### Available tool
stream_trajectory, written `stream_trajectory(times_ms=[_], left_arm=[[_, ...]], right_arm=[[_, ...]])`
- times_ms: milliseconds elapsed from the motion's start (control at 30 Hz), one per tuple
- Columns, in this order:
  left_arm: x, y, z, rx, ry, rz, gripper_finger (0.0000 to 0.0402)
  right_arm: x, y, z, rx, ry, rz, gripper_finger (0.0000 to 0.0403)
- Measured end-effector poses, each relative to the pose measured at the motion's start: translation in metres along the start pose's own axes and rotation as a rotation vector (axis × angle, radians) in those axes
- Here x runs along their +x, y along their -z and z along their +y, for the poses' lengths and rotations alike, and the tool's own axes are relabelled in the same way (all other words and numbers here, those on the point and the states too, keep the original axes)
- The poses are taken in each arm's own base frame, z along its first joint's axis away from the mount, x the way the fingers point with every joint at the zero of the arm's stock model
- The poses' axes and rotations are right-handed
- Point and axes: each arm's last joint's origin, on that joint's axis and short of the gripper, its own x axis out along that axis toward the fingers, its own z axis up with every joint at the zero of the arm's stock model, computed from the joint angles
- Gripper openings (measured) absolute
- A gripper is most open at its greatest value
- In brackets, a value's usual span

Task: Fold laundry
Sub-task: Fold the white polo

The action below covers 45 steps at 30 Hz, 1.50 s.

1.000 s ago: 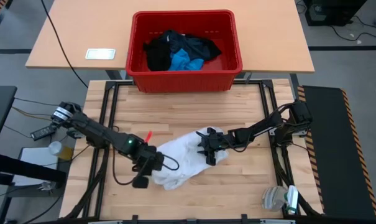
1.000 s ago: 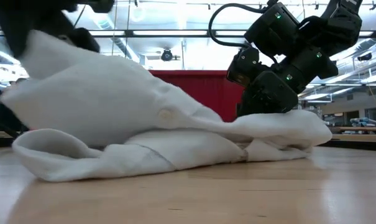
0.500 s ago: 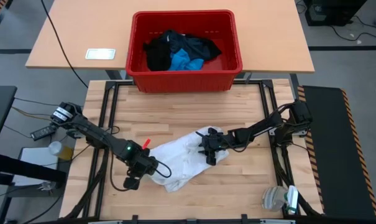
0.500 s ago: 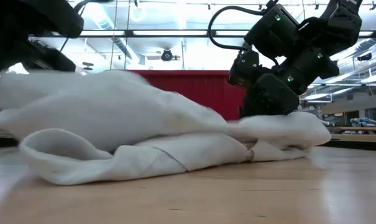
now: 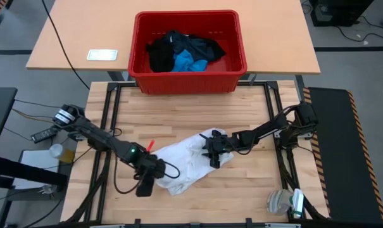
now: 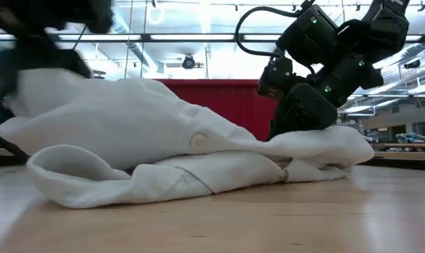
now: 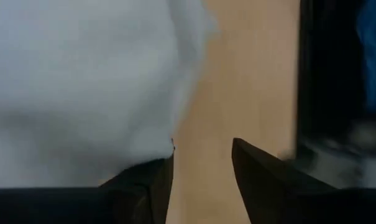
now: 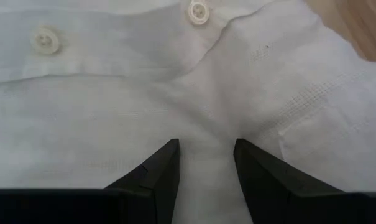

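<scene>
A white shirt (image 5: 185, 163) with buttons (image 8: 198, 11) lies crumpled in the middle of the wooden table. Its folded lower layers (image 6: 163, 179) rest on the wood. My right gripper (image 5: 214, 157) is on the shirt's right end (image 6: 324, 144), part open. My left gripper (image 5: 145, 187) stands at the shirt's near left edge, pointing steeply down. It is open (image 7: 203, 168), with bare wood between its fingers and the shirt's edge (image 7: 175, 124) beside one finger. Black and bright blue garments (image 5: 182, 54) lie in the red crate. My right gripper has its two fingers apart over the shirt's cloth (image 8: 206, 134), near the button strip at the shirt's right end. It comes slanting down from the table's right side. Creases run together toward the fingers, and the cloth stays down on the table. My left gripper: I cannot tell whether one finger (image 7: 156, 177) touches the shirt's edge.
The red crate (image 5: 238, 63) stands on a second table beyond the far edge. A small red piece (image 5: 152, 140) lies beside the left arm. A white card (image 5: 102, 54) lies on the far table. Bare wood lies along the near edge and the far half.
The shirt's left part, held high in the low view a second ago, has sunk, and the heap lies lower and rounder. My left gripper has come down a little at the shirt's near left edge. My right gripper has kept still.
</scene>
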Motion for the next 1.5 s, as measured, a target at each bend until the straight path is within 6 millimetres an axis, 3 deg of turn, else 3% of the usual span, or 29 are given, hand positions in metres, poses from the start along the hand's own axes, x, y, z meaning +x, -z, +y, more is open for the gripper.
stream_trajectory(times_ms=[167, 367, 533, 700, 1033, 1167, 1300, 1500], left_arm=[[0.024, -0.010, 0.009, 0.131, -0.212, -0.118, 0.0155], [0.066, -0.028, 0.007, 0.300, -0.129, -0.231, 0.0153], [0.077, -0.039, 0.011, 0.419, -0.147, -0.304, 0.0153], [0.067, -0.042, 0.014, 0.412, -0.165, -0.332, 0.0153], [-0.009, -0.034, -0.018, 0.462, 0.141, -0.468, 0.0153], [-0.032, -0.026, -0.016, 0.395, 0.007, -0.505, 0.0153], [-0.032, -0.024, 0.001, 0.310, -0.252, -0.491, 0.0153], [0.013, -0.032, 0.024, 0.270, -0.322, -0.341, 0.0153]], right_arm=[[0.000, -0.001, 0.000, 0.002, -0.004, -0.012, 0.0164], [0.000, -0.004, 0.001, 0.005, -0.018, -0.045, 0.0164], [0.000, -0.008, 0.003, 0.008, -0.047, -0.085, 0.0164], [0.000, -0.009, 0.003, 0.014, -0.048, -0.088, 0.0164], [0.000, -0.006, -0.001, 0.018, -0.031, -0.058, 0.0164], [0.000, -0.005, -0.002, 0.016, -0.025, -0.037, 0.0164], [0.000, -0.005, -0.002, 0.017, -0.026, -0.041, 0.0164], [0.000, -0.006, -0.002, 0.020, -0.028, -0.048, 0.0164]])
